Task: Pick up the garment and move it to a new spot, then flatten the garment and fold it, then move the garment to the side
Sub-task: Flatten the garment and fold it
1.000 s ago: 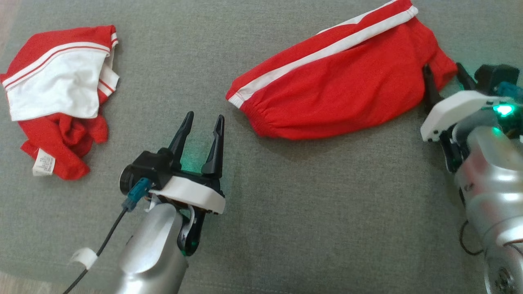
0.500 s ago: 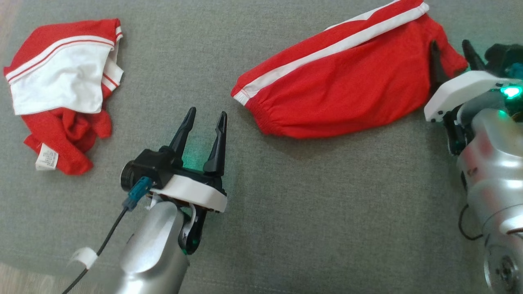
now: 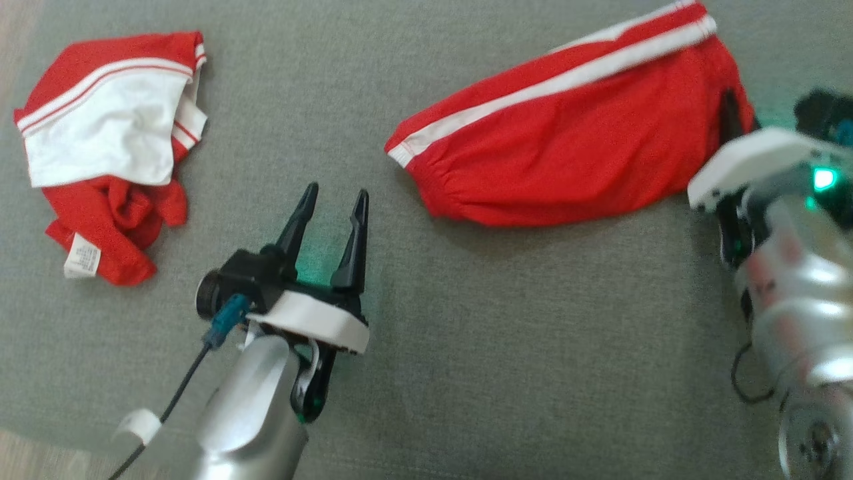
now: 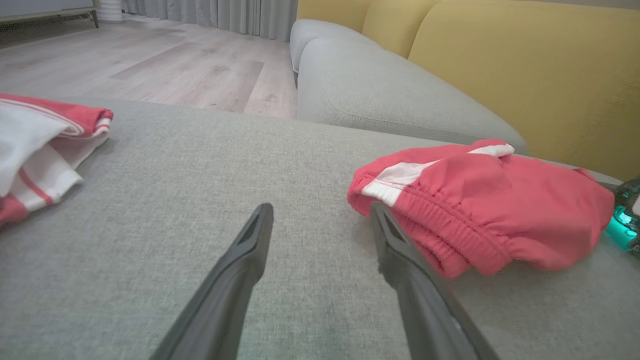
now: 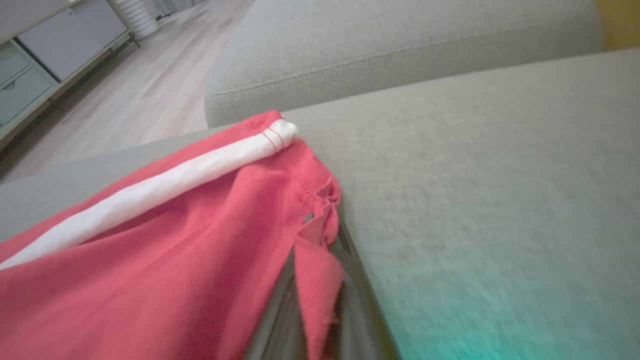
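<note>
**Head view.** I saw the red garment [image 3: 566,133] lying on the right part of the grey sofa cushion [image 3: 500,347]. A white stripe ran along its far edge, and its gathered elastic hem faced left.

(a) The right jaws were clenched on the garment's right-hand end, where one dark finger [image 3: 731,110] lay against the red cloth.

(b) The left jaws stood released, fingers apart, over bare cushion near the middle and well clear of the cloth.

(c) A second red-and-white garment [image 3: 106,133] lay crumpled at the far left, its white label [image 3: 81,255] turned up.

**Right wrist view.** A narrow fold of the garment [image 5: 175,250] was pinched between the two fingers [image 5: 360,300]. The stripe's end lay just beyond them. The picture was blurred.

**Left wrist view.** I saw the elastic hem of the garment [image 4: 480,210] just beside the right-hand finger [image 4: 415,280]. I could not tell whether they touched. A yellow sofa back [image 4: 525,75] and a wooden floor [image 4: 150,60] lay behind.
</note>
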